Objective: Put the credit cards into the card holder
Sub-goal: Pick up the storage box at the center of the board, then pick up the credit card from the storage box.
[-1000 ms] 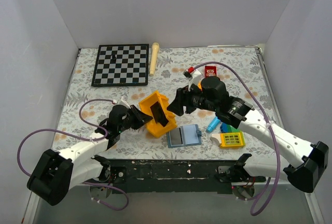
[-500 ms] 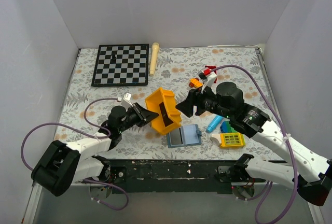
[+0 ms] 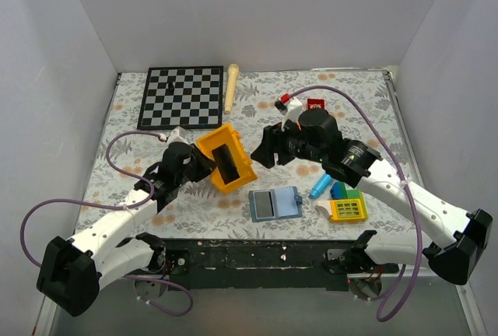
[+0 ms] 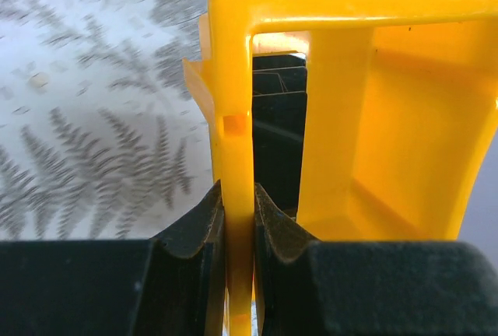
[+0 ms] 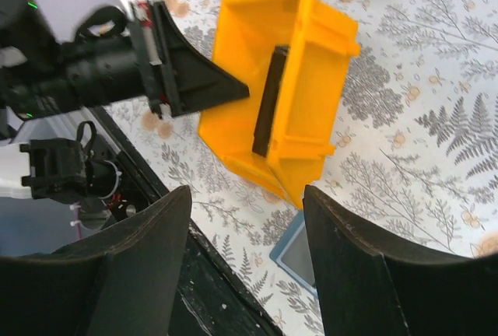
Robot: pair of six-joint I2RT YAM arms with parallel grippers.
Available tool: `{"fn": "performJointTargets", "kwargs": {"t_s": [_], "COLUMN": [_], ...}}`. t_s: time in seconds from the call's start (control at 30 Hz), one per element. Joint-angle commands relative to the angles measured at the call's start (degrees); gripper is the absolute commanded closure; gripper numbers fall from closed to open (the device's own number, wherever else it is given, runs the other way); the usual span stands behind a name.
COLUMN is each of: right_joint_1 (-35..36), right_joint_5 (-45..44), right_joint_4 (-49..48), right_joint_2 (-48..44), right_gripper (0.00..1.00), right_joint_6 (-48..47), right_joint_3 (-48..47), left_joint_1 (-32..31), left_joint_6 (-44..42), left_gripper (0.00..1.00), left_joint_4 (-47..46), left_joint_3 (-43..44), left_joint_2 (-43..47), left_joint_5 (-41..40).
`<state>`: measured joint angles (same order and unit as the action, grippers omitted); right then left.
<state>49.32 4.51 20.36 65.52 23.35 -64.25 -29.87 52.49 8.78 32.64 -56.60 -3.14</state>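
Where the left gripper [image 4: 237,196] is closed, a side wall of the yellow bin [image 3: 210,143] is pinched tightly between its two fingers. The bin is held tilted left of the table's middle, with its open mouth turned up and to the left. Inside the bin, black credit cards [image 5: 268,103] are seen standing on edge against a wall. They appear to be two stacked together, though the count cannot be settled from these views. The right gripper [image 3: 264,149] is held just right of the bin, with its fingers spread wide and nothing between them. The card holder [image 3: 276,204] is laid open and flat on the table [image 3: 264,87], close to the near edge and apart from the bin. A chessboard [image 3: 180,96] is set at the far left. A blue tube [image 3: 320,187] and a yellow toy [image 3: 347,209] are placed right of the card holder.
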Motion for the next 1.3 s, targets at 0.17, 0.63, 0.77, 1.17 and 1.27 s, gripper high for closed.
{"fn": "performJointTargets", "kwargs": {"t_s": [0.17, 0.63, 0.77, 1.17, 1.27], "right_joint_1": [5.25, 8.16, 9.21, 12.11, 12.55], "right_joint_5": [0.32, 3.4, 2.35, -5.99, -7.5], "right_joint_4": [1.44, 1.78, 5.91, 9.26, 9.26], "right_joint_2": [12.51, 32.91, 37.48, 43.9, 44.78], "right_gripper": [0.43, 0.59, 0.58, 0.51, 0.51], "right_joint_6": [1.51, 5.65, 5.39, 7.67, 8.28], "right_joint_3": [-11.77, -21.35, -25.31, -25.84, -25.05], "left_joint_1": [-0.98, -0.98, -1.07, -0.98, -0.98], "left_joint_6": [4.81, 7.63, 9.12, 13.16, 13.87], "left_gripper": [1.0, 1.0, 1.0, 1.0, 1.0], "left_joint_4": [14.6, 11.53, 12.67, 16.62, 17.24], "left_joint_3": [1.99, -2.32, -2.15, -0.21, 0.23], "left_joint_2": [-1.06, -5.01, -5.27, -5.54, -5.54], "left_joint_5": [-10.31, -8.9, -10.4, -12.6, -12.51]}}
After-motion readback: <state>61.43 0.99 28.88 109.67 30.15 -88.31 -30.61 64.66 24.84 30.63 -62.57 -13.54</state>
